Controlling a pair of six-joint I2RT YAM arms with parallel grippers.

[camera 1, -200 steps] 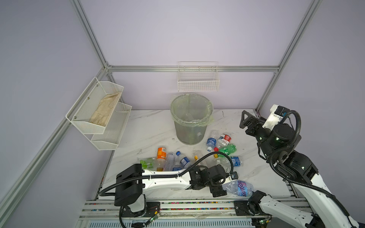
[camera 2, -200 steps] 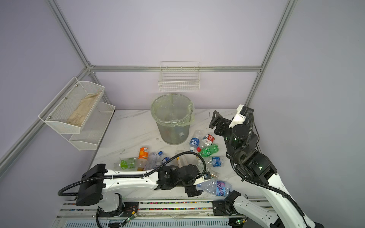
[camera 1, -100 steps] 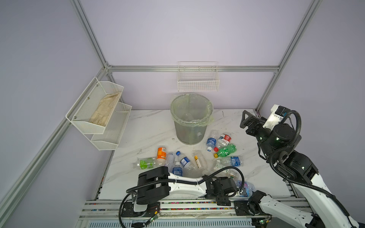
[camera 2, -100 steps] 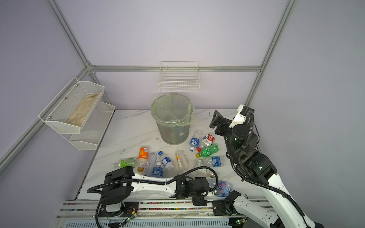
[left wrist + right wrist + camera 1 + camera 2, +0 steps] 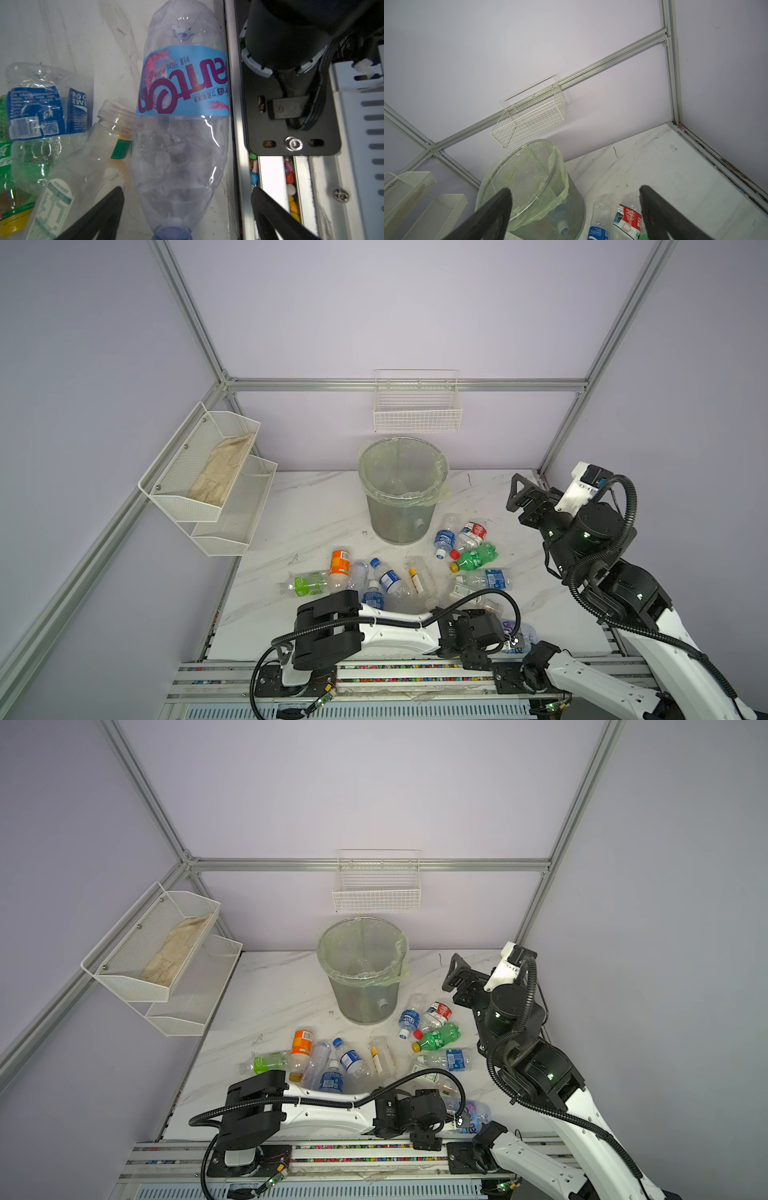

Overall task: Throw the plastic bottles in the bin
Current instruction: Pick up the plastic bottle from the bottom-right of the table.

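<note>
**Wide-open left end effector (image 5: 187,192) astride a bottle, well in front of the bin (image 5: 401,506)**

The marble counter (image 5: 316,506) carries the grey mesh bin upright, its pale yellow-green liner folded over the rim; the right arm stands raised to the bin's right, the right end effector (image 5: 517,497) about level with the rim and turned toward it, jaws wide apart with nothing between them; the left arm lies low, well in front of the bin, and the left end effector's jaws stand wide apart too, one of its fingers (image 5: 104,212) on each side of the pale-blue-label bottle (image 5: 182,104), neither touching it in the left wrist view; that bottle lies flat on the counter, farther from the bin than any other.

The white mesh two-tier shelf (image 5: 208,472) hangs to the bin's left with a tan crumpled sheet (image 5: 220,472) in its upper tier; the white wire basket (image 5: 417,414) hangs on the wall just above and behind the bin.

Through the bin's wall a clear bottle (image 5: 419,524) shows near the bottom, neck against the mesh; just right of the bin's foot lie a dark-blue-label bottle (image 5: 444,538), a red-label bottle (image 5: 473,533) and a green-tinted bottle (image 5: 473,558), huddled together; in front of the bin, between it and the left arm, lie an orange-label bottle (image 5: 340,566), a green-label bottle (image 5: 305,585) and several more clear ones, all on their sides.
</note>
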